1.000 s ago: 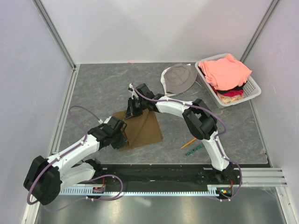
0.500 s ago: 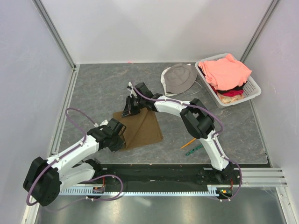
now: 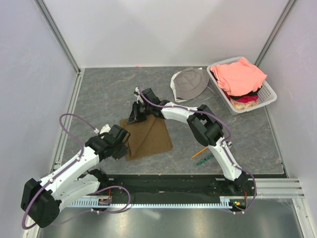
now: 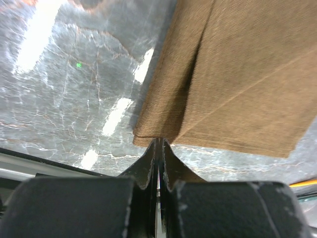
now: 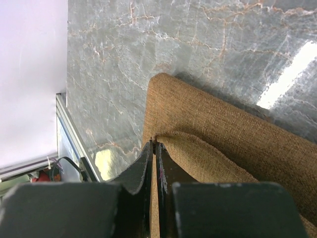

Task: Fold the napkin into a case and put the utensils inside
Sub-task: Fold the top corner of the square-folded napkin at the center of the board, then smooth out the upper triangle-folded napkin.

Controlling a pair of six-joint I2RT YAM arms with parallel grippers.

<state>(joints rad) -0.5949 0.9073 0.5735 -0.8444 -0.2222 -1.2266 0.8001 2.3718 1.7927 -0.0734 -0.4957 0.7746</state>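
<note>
The napkin [image 3: 148, 139] lies on the table [image 3: 104, 94] in front of the two arms, a brown folded quadrilateral with doubled layers showing along its left edge. A second ago a raised crease ran diagonally across it. That crease is still there, though the cloth otherwise lies nearly flat.

The right pincer [image 3: 134, 118] has slid a little to the left along the far-left corner. Its wrist view shows it pinching a small peak of the napkin between tightly pressed fingers [image 5: 148, 163].

The left pincer [image 3: 124, 144] sits at the near-left corner, and its arm has swung back and outward. Its tips are pressed together right at the cloth's folded corner. It is unclear whether they hold any fabric.

The utensils [image 3: 203, 155], an orange fork and a green patterned piece, lie together on the table to the right of the napkin, near the right arm and untouched.

It seems one fold has just been laid down and pulled taut. The cloth is still too wide for a case, so more folding likely comes before the utensils go in.
</note>
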